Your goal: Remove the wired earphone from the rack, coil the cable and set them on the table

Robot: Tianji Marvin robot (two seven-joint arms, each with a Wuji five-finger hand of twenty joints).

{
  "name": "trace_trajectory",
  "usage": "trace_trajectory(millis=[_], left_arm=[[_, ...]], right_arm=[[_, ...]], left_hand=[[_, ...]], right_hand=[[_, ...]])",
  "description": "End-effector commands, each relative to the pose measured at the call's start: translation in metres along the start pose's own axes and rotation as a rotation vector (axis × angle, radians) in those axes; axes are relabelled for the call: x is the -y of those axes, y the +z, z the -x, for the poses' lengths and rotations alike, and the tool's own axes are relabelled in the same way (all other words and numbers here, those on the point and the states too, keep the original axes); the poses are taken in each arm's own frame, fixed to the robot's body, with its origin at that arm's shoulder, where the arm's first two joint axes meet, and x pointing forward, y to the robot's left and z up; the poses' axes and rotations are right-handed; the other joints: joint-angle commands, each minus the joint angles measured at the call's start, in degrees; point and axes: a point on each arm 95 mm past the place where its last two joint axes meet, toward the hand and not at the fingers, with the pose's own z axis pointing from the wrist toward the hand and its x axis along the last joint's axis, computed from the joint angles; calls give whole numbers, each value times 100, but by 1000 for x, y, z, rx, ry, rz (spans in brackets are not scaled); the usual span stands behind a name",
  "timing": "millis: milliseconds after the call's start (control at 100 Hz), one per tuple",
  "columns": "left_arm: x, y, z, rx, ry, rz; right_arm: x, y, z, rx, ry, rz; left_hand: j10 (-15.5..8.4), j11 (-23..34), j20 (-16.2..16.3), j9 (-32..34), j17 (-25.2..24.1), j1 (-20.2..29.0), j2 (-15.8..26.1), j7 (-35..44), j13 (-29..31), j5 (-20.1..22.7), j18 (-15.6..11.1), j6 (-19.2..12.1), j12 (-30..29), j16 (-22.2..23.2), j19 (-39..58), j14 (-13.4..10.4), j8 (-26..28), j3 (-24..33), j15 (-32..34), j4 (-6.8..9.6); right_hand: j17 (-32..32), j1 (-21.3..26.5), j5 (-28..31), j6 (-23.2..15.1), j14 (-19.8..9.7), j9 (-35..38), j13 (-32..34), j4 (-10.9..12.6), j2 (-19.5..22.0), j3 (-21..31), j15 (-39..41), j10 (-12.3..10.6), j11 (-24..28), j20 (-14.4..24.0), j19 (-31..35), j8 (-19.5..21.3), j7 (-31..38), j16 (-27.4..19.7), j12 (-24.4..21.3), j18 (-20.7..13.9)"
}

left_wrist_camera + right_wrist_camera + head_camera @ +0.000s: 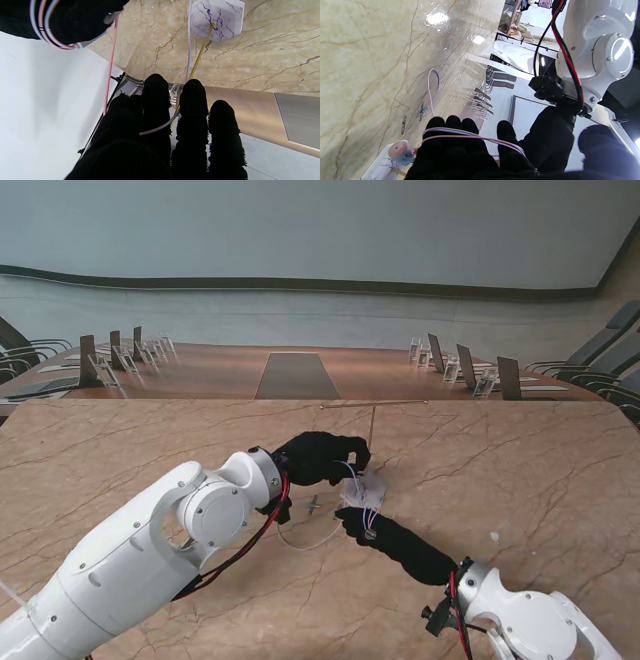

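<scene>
Two black-gloved hands meeting over the marble table (pixel 520 470), at the base of one rack (pixel 372 425). Left hand (pixel 318 457) curling four fingers (pixel 192 112) beside the rack's gold pole, pinching one strand of the pink-blue earphone cable (pixel 160 128) running across them. Right hand (pixel 362 525) lying just nearer to me than the left, fingers (pixel 452 125) held side by side, carrying about three turns of that cable (pixel 470 136) wound around them. Sitting just beside the right hand, the rack's one white marbled hexagonal base (pixel 217 20), with one pink-and-blue earbud (pixel 401 151) hanging by the hand's fingers above it. Trailing from the hands toward the left arm, one loose loop of cable (pixel 305 542) lying on the table, ending at one small plug (pixel 313 504). Farther off, two rows of chairs (pixel 120 355) flanking a long wooden table (pixel 300 372).
</scene>
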Motion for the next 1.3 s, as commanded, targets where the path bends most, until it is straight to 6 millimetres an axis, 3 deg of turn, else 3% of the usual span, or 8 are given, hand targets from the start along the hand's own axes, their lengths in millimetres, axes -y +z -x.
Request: trace_trajectory(millis=[0, 340, 610, 710, 740, 850, 890, 1290], left_arm=[[3, -3, -6, -17, 0, -6], [4, -11, -14, -40, 6, 19], [3, -19, -22, -70, -2, 6], [2, -22, -25, -83, -5, 3], [2, -23, -26, -87, -7, 2], [-2, -26, -28, -99, -12, 5], [-3, -27, -28, -99, -16, 7], [-22, -34, -24, -70, -47, 30]], right_arm=[[1, 0, 6, 20, 8, 3], [-8, 3, 16, 56, 4, 37], [-15, 7, 21, 78, 1, 61], [-19, 8, 20, 70, 3, 79], [-20, 9, 19, 68, 3, 83], [-25, 10, 18, 59, 1, 108], [-28, 10, 18, 56, 0, 116], [-48, 11, 12, 1, -19, 202]], left_hand=[[138, 55, 75, -29, -37, 397, 90, -117, -28, 33, -51, -4, -15, 55, 38, -53, -1, 30, 46, -95], [116, 94, 78, -10, -33, 397, -4, -54, -18, 71, -58, 75, 37, 62, 43, -64, 52, 89, 64, -142], [111, 82, 82, 7, -25, 397, -14, -69, -8, 87, -43, 77, 47, 62, 45, -61, 41, 75, 64, -149], [115, 82, 82, 8, -23, 397, -11, -72, -8, 87, -59, 78, 52, 63, 46, -68, 44, 79, 65, -148], [102, 80, 82, 6, -24, 397, -15, -74, -5, 86, -56, 79, 52, 63, 46, -66, 44, 80, 65, -149], [110, 74, 83, 2, -17, 397, -11, -72, -6, 90, -53, 77, 53, 61, 48, -73, 48, 77, 60, -153], [113, 74, 82, 7, -16, 397, -15, -73, -4, 92, -53, 73, 53, 60, 47, -75, 47, 79, 59, -152], [93, 72, 77, -5, -38, 397, -12, -82, -28, 82, -61, 80, 61, 63, 37, -67, 56, 89, 48, -148]], right_hand=[[-38, -325, -113, -144, 47, -188, -169, -123, -64, 71, -101, -80, -82, 11, -117, -132, -158, 46, -88, 136], [-186, -546, -61, 170, -60, -253, -485, -170, 2, 107, -261, -152, -727, 256, -599, -346, -962, 4, -371, 72], [-183, -648, 173, 267, -151, -258, -664, -191, 42, 112, -390, -200, -1175, 645, -1071, -107, -2128, -19, -552, 21], [-191, -676, 210, 299, -174, -270, -692, -200, 62, 94, -450, -219, -1287, 714, -1178, -281, -2277, -16, -599, 1], [-161, -691, 254, 314, -180, -271, -707, -205, 67, 86, -473, -223, -1333, 897, -1338, -838, -2255, 8, -598, -10], [-175, -700, 279, 354, -194, -274, -736, -217, 79, 73, -523, -232, -1462, 968, -1417, -1174, -2352, -14, -666, -35], [-166, -705, 323, 362, -206, -283, -750, -218, 83, 61, -541, -233, -1485, 1087, -1535, -1861, -2283, -9, -666, -49], [-231, -677, 353, 315, -290, -314, -766, -226, 82, 51, -732, -318, -1808, 1128, -1660, -2131, -2399, -64, -830, -150]])
